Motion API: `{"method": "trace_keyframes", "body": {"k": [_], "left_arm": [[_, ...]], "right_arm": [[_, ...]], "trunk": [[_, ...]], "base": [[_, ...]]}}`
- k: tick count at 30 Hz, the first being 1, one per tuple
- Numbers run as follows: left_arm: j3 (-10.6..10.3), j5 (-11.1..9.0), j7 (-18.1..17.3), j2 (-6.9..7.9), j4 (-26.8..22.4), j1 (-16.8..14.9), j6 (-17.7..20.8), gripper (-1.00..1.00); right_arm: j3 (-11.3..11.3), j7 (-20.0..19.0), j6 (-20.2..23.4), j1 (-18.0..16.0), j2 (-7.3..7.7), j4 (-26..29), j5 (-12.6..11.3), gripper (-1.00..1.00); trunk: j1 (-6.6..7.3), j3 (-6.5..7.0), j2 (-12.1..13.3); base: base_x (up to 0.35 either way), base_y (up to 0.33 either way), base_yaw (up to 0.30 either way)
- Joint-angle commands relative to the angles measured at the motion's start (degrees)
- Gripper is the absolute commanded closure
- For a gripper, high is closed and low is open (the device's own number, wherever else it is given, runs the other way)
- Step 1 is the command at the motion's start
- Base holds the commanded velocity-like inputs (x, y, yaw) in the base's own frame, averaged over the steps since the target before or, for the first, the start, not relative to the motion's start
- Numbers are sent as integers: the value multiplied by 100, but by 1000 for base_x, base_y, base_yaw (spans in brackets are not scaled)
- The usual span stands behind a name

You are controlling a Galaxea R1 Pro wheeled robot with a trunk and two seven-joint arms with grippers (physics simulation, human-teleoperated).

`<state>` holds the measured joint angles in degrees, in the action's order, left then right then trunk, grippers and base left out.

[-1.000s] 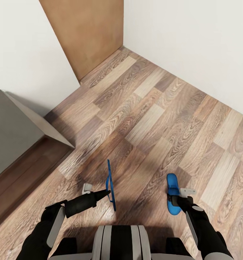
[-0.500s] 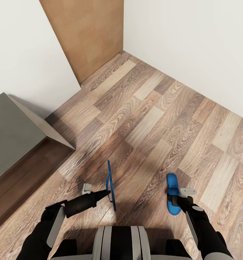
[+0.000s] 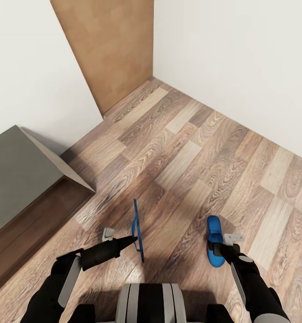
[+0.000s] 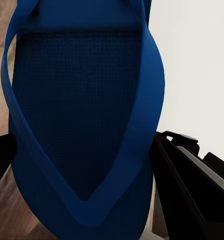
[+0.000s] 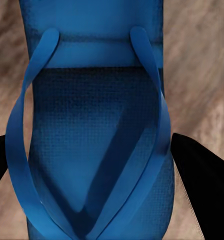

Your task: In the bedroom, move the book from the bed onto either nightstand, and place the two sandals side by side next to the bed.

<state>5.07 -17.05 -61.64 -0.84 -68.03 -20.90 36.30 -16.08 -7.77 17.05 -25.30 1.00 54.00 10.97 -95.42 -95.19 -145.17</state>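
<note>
Both arms are carrying a sandal each, low over the wood floor [image 3: 191,134], and the robot looks to be tilting its torso near the bed [image 3: 20,179], whose grey mattress corner and dark frame sit off to its left. The left gripper [image 3: 132,240] has its fingers [image 4: 184,170] closed on the left sandal [image 3: 137,231], which hangs on edge, its sole turned upright so that from the head camera it reads as a thin blue blade; in the left wrist view the straps and footbed sit right between the fingers. The right gripper [image 3: 220,244] holds the right sandal [image 3: 213,242] flat, sole down, straps up, with dark fingers [image 5: 202,185] on either side of it, pinching its edges as far as I can judge. To finish this well, I'd bring the base round until the bed's side runs along the left arm, roll the left wrist so that sandal lies flat before it is let go, and lower both until the soles touch the planks. Then set them parallel, toes the same way, just beside each other and close to the frame, opening the fingers only once each sole rests. Against the picture of a second ago, the bed corner and the brown door [image 3: 110,45] have slid in the frame, so the camera has moved; the arms and sandals sit as they were.
</note>
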Motion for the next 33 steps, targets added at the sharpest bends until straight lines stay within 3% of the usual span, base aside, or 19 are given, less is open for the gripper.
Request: {"method": "trace_keyframes", "body": {"k": [1,33], "left_arm": [[11,0,-24,-4,1,-2,35,100],[11,0,-27,-4,1,-2,35,100]], "right_arm": [[-18,-49,28,-1,-1,10,55,100],[-26,-80,45,-1,10,258,45,100]], "trunk": [[3,20,0],[86,729,43]], "base": [[0,0,0],[0,0,0]]}}
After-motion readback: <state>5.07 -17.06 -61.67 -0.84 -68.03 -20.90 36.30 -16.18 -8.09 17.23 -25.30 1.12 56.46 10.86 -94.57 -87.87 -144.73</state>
